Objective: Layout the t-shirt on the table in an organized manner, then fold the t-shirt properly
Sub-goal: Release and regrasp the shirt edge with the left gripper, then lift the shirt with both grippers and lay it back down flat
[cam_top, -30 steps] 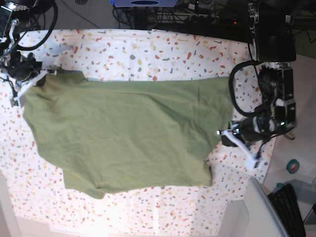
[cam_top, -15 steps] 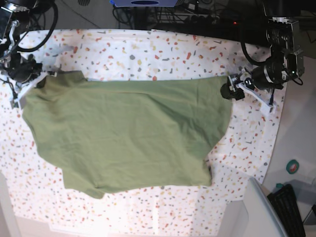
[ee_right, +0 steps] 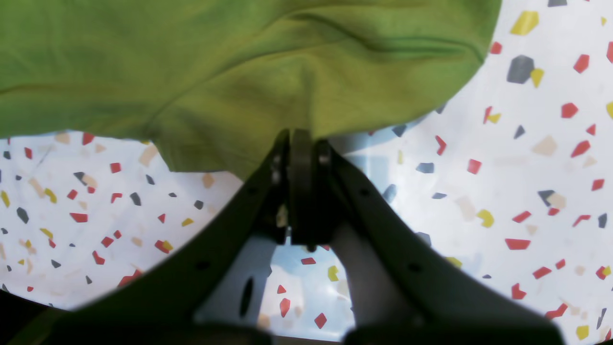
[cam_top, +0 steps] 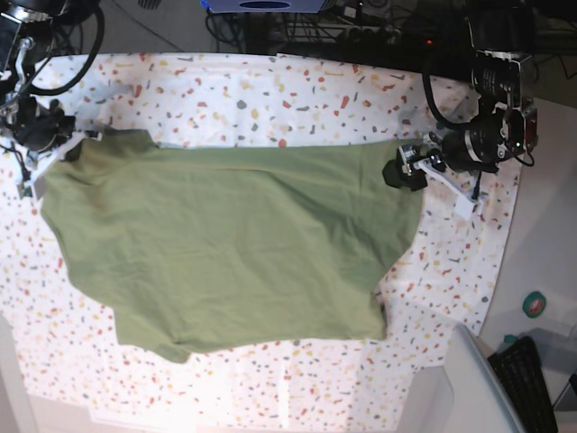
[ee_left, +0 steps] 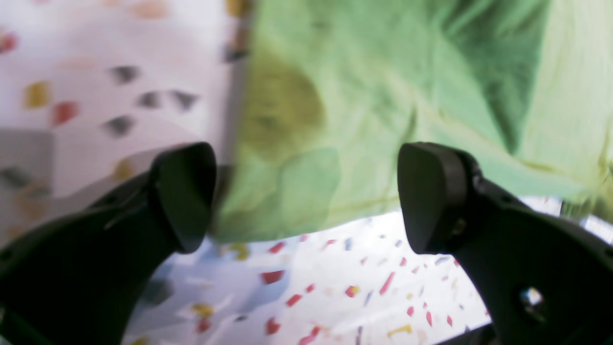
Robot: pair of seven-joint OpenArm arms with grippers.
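Observation:
The olive-green t-shirt (cam_top: pixel 225 244) lies spread across the flecked white table (cam_top: pixel 270 90), with wrinkles and uneven edges. My right gripper (cam_top: pixel 65 149) is at the shirt's far left corner. In the right wrist view this gripper (ee_right: pixel 299 139) is shut on the shirt's edge (ee_right: pixel 191 62). My left gripper (cam_top: pixel 401 171) is at the shirt's far right corner. In the left wrist view it (ee_left: pixel 306 194) is open, its black fingers (ee_left: pixel 184 196) set wide apart over the shirt's edge (ee_left: pixel 383 86) and the table (ee_left: pixel 359 287).
A green tape roll (cam_top: pixel 535 305), a grey bin (cam_top: pixel 469 388) and a black keyboard (cam_top: pixel 527 379) are past the table's right front corner. Cables and dark equipment (cam_top: pixel 297 23) run along the far edge.
My left arm has swung from the table's right side up to the shirt's far right corner and moved in over its edge. My right gripper has stayed on the left corner.

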